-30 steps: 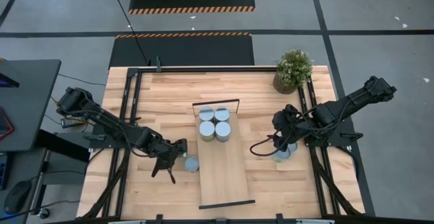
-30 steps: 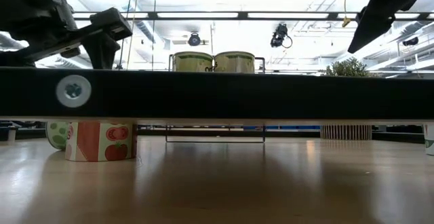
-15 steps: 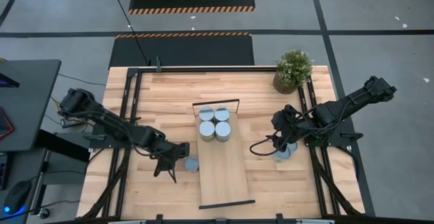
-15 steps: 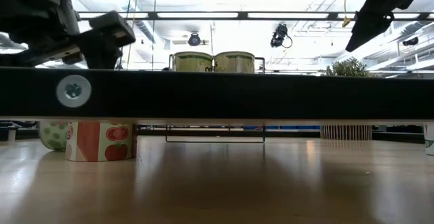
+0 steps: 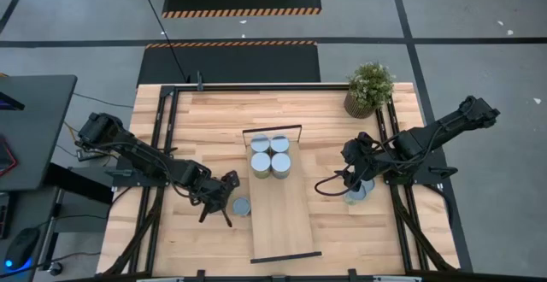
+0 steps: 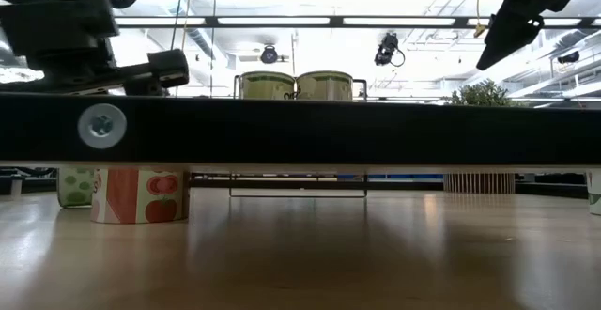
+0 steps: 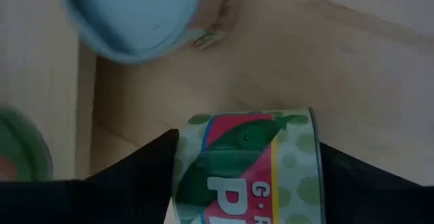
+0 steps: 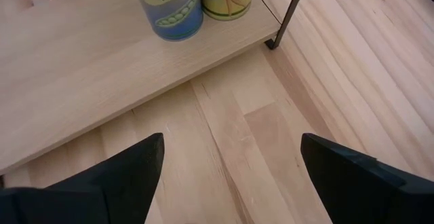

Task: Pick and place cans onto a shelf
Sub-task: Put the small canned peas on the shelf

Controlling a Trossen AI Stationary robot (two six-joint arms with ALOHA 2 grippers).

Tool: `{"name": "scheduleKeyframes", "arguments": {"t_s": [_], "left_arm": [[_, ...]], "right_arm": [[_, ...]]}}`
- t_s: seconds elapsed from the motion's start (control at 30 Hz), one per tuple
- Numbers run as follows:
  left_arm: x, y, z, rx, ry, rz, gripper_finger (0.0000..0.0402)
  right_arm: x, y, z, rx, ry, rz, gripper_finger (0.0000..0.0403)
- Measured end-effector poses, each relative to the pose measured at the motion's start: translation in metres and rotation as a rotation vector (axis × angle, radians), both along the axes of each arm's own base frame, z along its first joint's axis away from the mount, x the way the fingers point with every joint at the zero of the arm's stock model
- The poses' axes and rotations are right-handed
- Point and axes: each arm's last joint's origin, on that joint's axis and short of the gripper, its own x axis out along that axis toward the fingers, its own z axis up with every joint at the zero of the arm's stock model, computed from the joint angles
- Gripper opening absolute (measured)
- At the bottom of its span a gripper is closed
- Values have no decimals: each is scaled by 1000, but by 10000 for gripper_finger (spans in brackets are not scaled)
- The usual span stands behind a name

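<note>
Cans (image 5: pixel 271 155) crowd the shelf's (image 5: pixel 282 218) far end; left gripper (image 7: pixel 245 183), fingers straddling a pea can (image 7: pixel 247 163), must close squarely, I judge. Right gripper (image 8: pixel 230 166) waits open beside the shelf.

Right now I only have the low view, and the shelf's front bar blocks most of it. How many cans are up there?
Observer: Four cans, two by two at the far end of the shelf. The high view shows the second pair sitting behind the two you can see.
Operator: Is the left gripper at anything?
Observer: Yes. The left gripper is down at a green pea-label can on the tabletop, left of the shelf. That can is between the fingers in the left wrist view.
Operator: And the right?
Observer: The right gripper is open, with only bare wood between its fingers in the right wrist view.
</note>
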Motion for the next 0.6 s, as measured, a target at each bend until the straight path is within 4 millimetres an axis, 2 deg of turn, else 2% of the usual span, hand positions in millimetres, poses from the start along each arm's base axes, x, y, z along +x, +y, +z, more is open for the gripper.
{"name": "scheduleKeyframes", "arguments": {"t_s": [0.1, 0.23, 0.43, 0.6], "left_arm": [[0, 0, 1, -64, -15, 156, 254], [2, 1, 8, -165, -43, 372, 260], [6, 10, 41, -355, -78, 667, 266], [16, 18, 69, -641, -106, 885, 258]], "right_arm": [[0, 0, 0, 2, -5, 1, 354], [2, 1, 1, 1, -17, 10, 354], [6, 3, 4, -10, -65, 51, 354], [7, 3, 5, -13, -70, 57, 354]]}}
